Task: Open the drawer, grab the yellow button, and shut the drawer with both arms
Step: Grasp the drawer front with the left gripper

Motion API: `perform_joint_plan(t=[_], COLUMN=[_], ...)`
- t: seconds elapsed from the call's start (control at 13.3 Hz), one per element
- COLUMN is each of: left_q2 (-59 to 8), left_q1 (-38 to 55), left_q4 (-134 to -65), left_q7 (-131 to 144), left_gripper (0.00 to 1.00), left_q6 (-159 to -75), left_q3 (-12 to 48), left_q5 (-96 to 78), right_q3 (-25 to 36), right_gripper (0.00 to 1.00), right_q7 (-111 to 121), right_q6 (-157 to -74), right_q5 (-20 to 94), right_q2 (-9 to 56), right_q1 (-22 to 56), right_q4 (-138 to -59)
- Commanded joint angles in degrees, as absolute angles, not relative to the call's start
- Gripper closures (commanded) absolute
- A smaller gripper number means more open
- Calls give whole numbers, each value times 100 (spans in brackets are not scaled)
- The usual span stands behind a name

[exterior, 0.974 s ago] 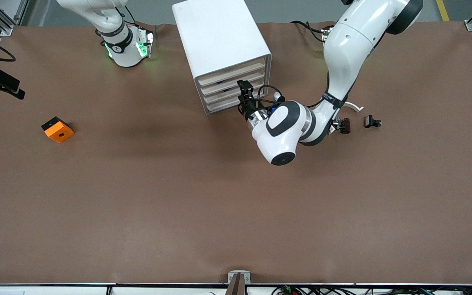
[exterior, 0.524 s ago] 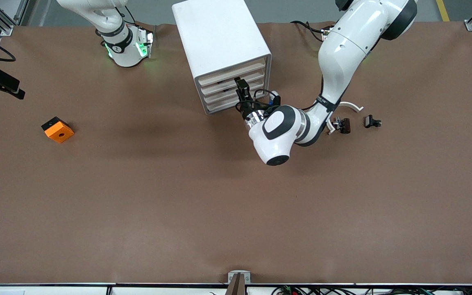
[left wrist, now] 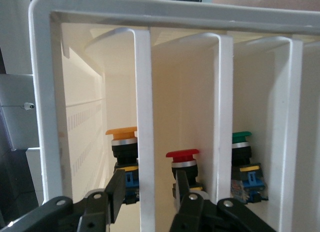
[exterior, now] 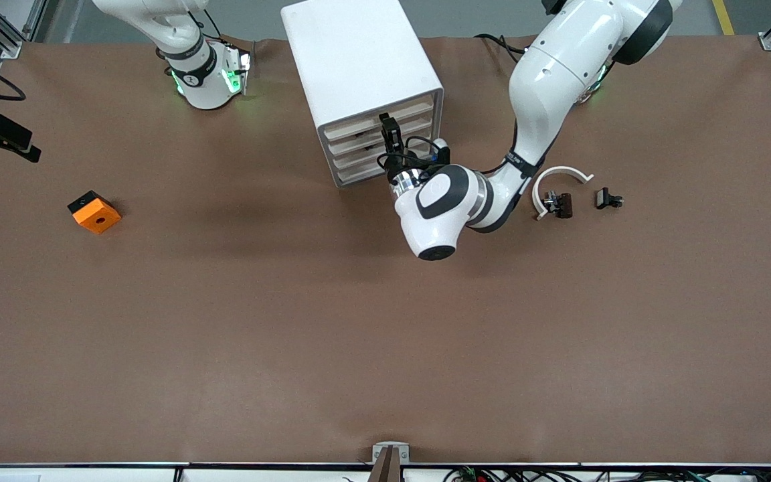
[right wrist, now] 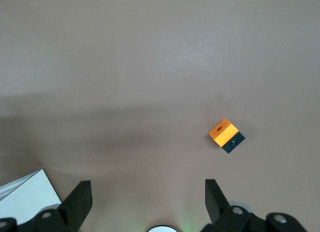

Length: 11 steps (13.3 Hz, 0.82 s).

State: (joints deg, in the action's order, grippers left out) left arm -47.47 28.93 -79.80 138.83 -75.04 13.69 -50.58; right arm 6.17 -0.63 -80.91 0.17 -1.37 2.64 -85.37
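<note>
A white drawer cabinet (exterior: 359,60) stands at the middle of the table's robot side, its drawers (exterior: 385,137) shut. My left gripper (exterior: 387,128) is at the drawer fronts. In the left wrist view it (left wrist: 149,188) is open, one finger on each side of a white drawer-front bar (left wrist: 144,117), not touching it. Through the gap I see the button (left wrist: 123,142) with its orange-yellow cap, inside the drawer. My right gripper (right wrist: 147,197) is open and empty above bare table; it shows at the left edge of the front view, and that arm waits near its base (exterior: 205,77).
A red-capped button (left wrist: 183,159) and a green-capped one (left wrist: 242,144) sit in neighbouring drawers. An orange square block (exterior: 94,211) lies toward the right arm's end. Two black clips (exterior: 557,204) (exterior: 606,198) and a white arc (exterior: 559,175) lie beside the left arm's elbow.
My left arm has moved toward the cabinet, bringing its gripper up to the drawer fronts. The white arc has come into full view. The right arm has not moved.
</note>
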Motion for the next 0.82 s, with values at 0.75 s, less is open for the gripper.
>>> perform_joint_plan(t=[0.75], left_q2=[-4852], left_q1=[2865], left_q4=[-7901], left_q7=[13887], left_gripper=[93], left_q6=[-7418], left_q3=[1292], left_q5=[-5273], right_q3=[562], right_gripper=[0], right_q7=[-18], right_q6=[-8033], right_q5=[97], right_q2=[-79], right_q1=[220], right_q4=[-8429])
